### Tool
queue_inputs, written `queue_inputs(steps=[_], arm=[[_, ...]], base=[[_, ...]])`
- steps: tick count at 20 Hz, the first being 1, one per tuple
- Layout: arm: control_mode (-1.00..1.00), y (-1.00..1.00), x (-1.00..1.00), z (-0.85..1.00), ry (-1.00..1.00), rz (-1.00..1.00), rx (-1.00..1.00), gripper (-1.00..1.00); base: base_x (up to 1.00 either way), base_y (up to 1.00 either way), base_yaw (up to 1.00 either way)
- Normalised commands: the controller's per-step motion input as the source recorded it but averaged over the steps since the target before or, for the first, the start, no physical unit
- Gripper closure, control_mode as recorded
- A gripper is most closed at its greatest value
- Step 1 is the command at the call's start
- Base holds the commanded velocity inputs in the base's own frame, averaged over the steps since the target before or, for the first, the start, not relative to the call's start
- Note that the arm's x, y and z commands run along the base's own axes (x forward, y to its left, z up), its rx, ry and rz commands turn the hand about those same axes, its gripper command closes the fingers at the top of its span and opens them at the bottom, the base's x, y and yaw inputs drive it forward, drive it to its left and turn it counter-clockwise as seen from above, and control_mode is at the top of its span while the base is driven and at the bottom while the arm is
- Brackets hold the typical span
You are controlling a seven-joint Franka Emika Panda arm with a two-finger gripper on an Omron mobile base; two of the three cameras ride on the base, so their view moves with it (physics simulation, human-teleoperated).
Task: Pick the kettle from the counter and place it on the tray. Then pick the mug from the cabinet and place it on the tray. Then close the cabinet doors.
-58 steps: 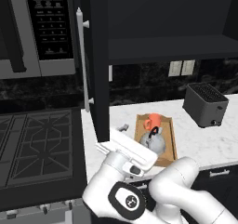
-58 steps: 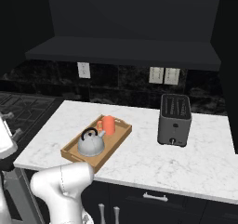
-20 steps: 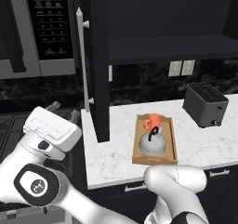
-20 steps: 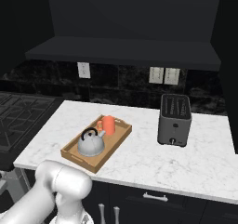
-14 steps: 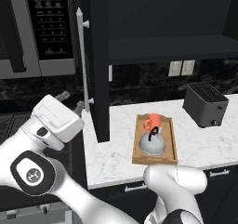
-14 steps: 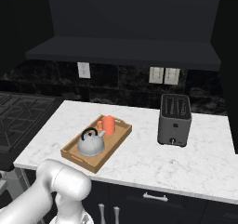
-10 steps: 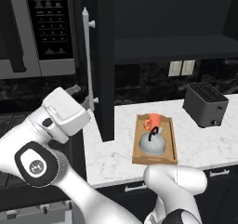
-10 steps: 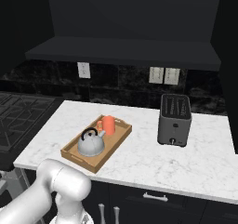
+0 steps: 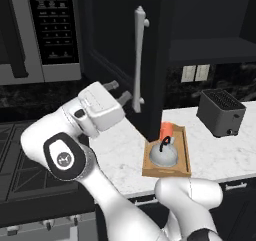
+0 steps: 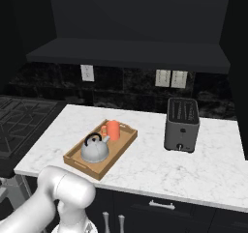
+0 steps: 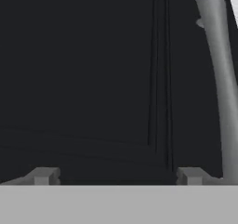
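Note:
The grey kettle and the orange-red mug both sit in the wooden tray on the white counter. The cabinet stands open, its shelf bare. Its left door is partly swung, with the silver bar handle facing me. My gripper is open, fingertips against or just short of the door's panel, left of the handle. Nothing is between the fingers.
A dark toaster stands on the counter right of the tray. The microwave hangs at the upper left, above the black stovetop. My arm's white links fill the lower left of the left base view.
The left cabinet door has swung to the right, toward the cabinet opening, and my hand has risen and followed it rightward. Kettle, mug and tray have not moved.

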Motion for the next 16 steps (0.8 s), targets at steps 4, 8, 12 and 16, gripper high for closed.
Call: queue_inputs(steps=[4, 8, 12, 16], arm=[[-1.0, -0.85, 0.33, 0.12, 0.07, 0.0, 0.0, -1.0], [-1.0, -0.82, 0.52, 0.09, 0.07, 0.0, 0.0, -1.0], [-1.0, -0.76, 0.61, 0.03, 0.06, 0.06, 0.0, -1.0], [-1.0, -0.7, 0.64, 0.03, 0.04, 0.14, 0.01, -1.0]], base=[[0.0, 0.0, 0.0], [0.0, 0.0, 0.0], [0.0, 0.0, 0.0], [0.0, 0.0, 0.0]])
